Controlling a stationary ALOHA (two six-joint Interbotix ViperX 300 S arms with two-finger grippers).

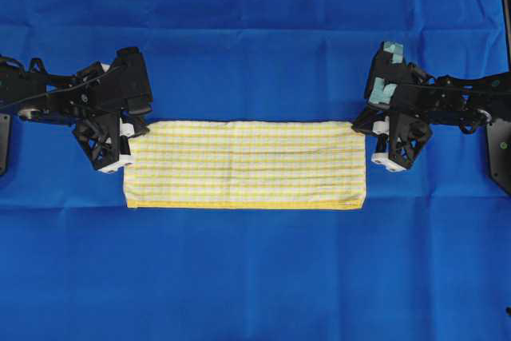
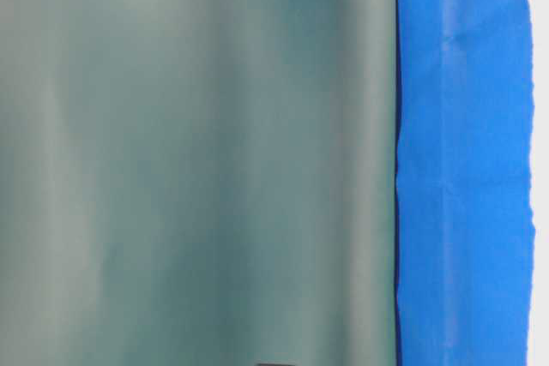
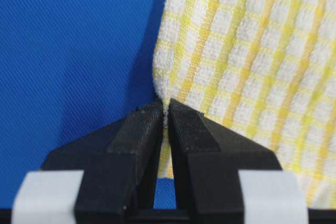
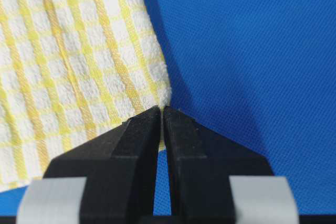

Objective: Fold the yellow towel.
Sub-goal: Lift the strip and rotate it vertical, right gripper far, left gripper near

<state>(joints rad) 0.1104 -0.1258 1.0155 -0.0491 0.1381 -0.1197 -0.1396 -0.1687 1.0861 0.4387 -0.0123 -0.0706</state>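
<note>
Looking down from overhead, I see the towel [image 1: 246,164] lying flat on the blue cloth [image 1: 255,277] near the middle, a long folded band running left to right, its lower edge showing a solid yellow hem. My left gripper [image 1: 126,135] sits at the towel's upper left corner and my right gripper [image 1: 382,135] at its upper right corner, each arm reaching in from its own side. On the left wrist camera the black fingers [image 3: 139,145] are pressed together with the towel's edge [image 3: 252,61] pinched between their tips, so that tool is clenched on the cloth. The right wrist camera shows the same: fingers [image 4: 181,145] clamped tight on the towel's corner [image 4: 79,61], the fabric rising slightly where it enters the tips. The table-level view gives me only a blurred grey-green surface [image 2: 197,160] filling most of the picture and a strip of blue cloth [image 2: 463,160] at the right; neither arm nor towel shows there.
</note>
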